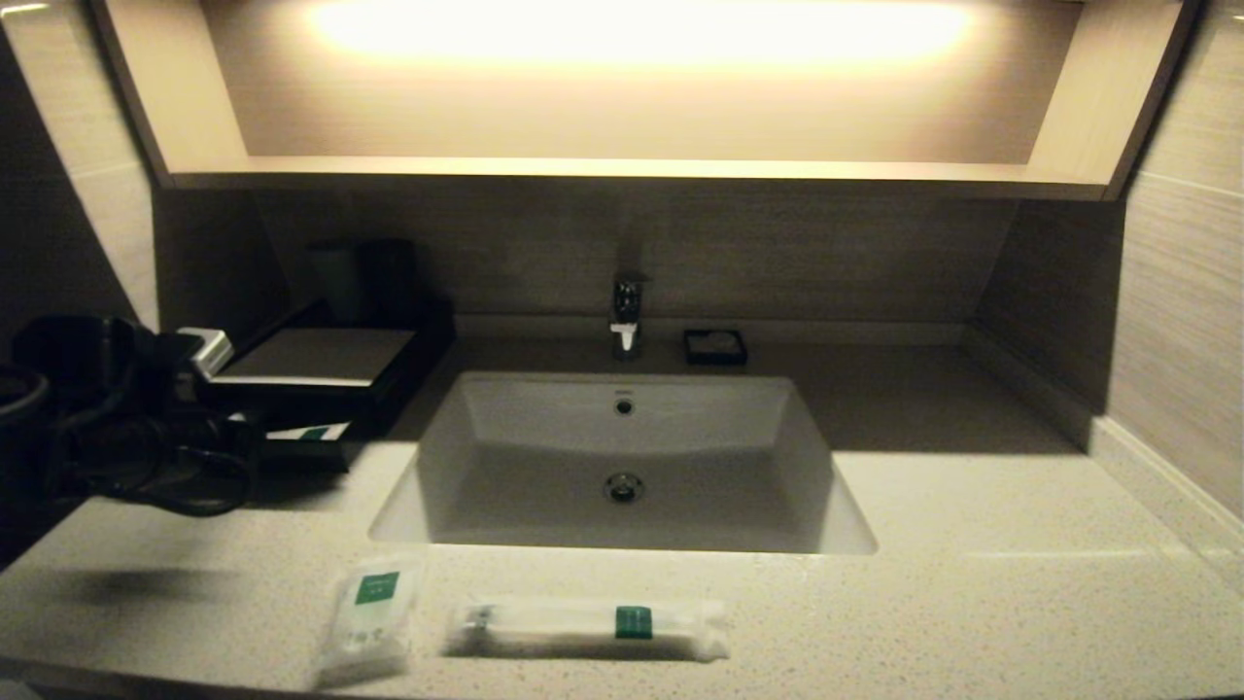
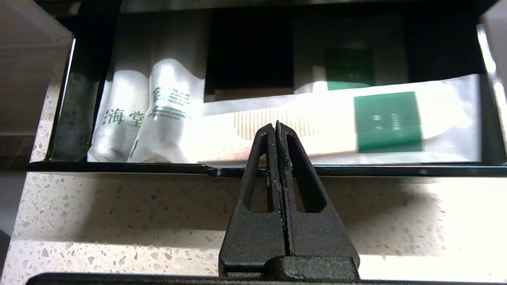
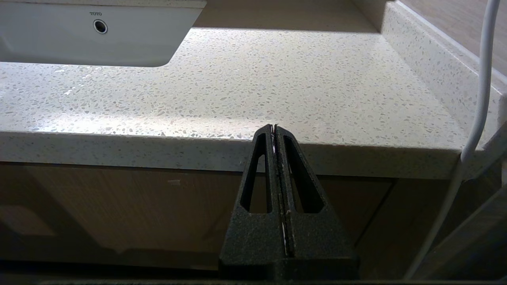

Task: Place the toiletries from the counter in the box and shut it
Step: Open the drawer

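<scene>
From the head view I cannot see the right arm at all. The left arm (image 1: 126, 408) reads only as a dark mass of housing and cable, cut off by the frame edge; its fingers are not discernible there. The box (image 1: 321, 365) hides most of its drawer (image 1: 306, 435); I see only a sliver of white and green. The cups (image 1: 364, 277) behind it are lost in shadow. In the left wrist view, the back of the drawer (image 2: 249, 51) is dark, and the packet labels (image 2: 388, 120) carry print too small to read.
</scene>
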You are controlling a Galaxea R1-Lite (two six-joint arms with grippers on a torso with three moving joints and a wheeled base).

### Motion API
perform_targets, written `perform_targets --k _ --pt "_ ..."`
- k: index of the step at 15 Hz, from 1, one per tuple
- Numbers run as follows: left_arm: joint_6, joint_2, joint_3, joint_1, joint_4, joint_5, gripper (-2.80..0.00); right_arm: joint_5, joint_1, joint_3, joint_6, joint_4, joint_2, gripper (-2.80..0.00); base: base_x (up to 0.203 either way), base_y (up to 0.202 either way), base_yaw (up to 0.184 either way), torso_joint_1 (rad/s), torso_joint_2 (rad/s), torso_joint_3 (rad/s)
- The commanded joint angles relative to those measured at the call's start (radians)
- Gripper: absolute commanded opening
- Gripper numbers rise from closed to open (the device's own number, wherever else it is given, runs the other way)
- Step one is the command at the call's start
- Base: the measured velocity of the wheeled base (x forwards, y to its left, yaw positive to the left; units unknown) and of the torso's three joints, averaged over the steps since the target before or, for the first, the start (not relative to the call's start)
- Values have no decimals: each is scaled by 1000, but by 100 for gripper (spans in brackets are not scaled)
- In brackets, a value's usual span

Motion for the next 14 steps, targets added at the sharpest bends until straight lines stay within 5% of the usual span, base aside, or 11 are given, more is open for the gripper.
perform_targets --k 1,8,14 --pt "-11 -21 -1 1 -12 -2 -280 1 0 2 -1 0 -1 -280 0 0 0 0 0 0" --pt "-147 -138 -16 -1 -13 -10 -280 1 0 2 -1 0 -1 -280 0 0 0 0 0 0" --pt "-168 -226 3 -25 54 -12 -280 1 0 2 -1 0 -1 -280 0 0 0 0 0 0"
